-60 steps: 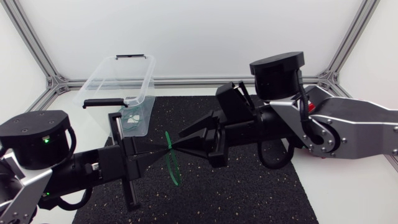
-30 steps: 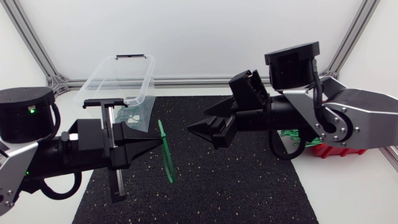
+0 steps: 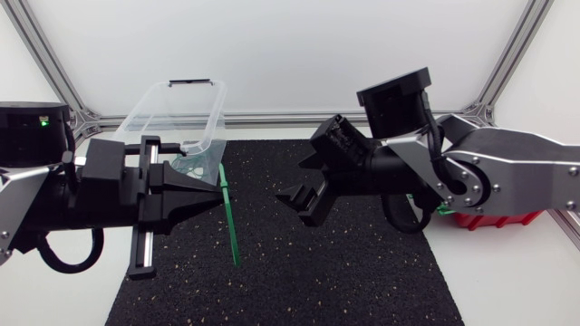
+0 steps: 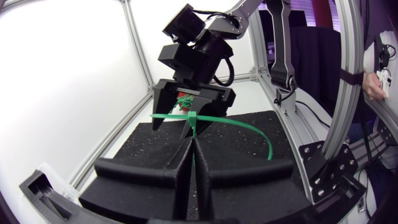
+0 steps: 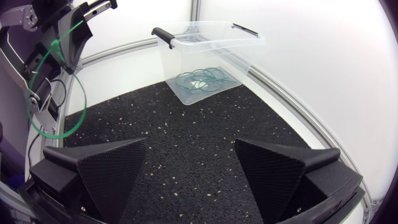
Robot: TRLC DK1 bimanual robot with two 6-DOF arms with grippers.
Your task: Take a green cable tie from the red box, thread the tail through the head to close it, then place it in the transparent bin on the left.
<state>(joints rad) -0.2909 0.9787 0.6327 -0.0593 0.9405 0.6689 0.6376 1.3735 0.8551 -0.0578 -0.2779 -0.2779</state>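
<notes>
My left gripper [image 3: 217,196] is shut on a closed green cable tie [image 3: 230,222], whose loop hangs over the black mat just right of the transparent bin [image 3: 138,112]. In the left wrist view the fingers [image 4: 168,171] pinch the tie [image 4: 249,124] at its head. My right gripper [image 3: 292,205] stands open and empty a short way to the right, facing the tie. The right wrist view shows its wide-apart fingers [image 5: 99,174], the loop [image 5: 43,102] and the bin [image 5: 211,28] with several green ties [image 5: 202,79] inside. The red box [image 3: 494,218] is mostly hidden behind my right arm.
A black speckled mat [image 3: 344,272] covers the middle of the table. Aluminium frame rails [image 3: 272,118] run along the back and sides. The bin has black handles [image 3: 149,148] at both ends.
My right gripper opened, let go of the tie and drew back to the right. My left arm carried the looped tie leftward, closer to the bin.
</notes>
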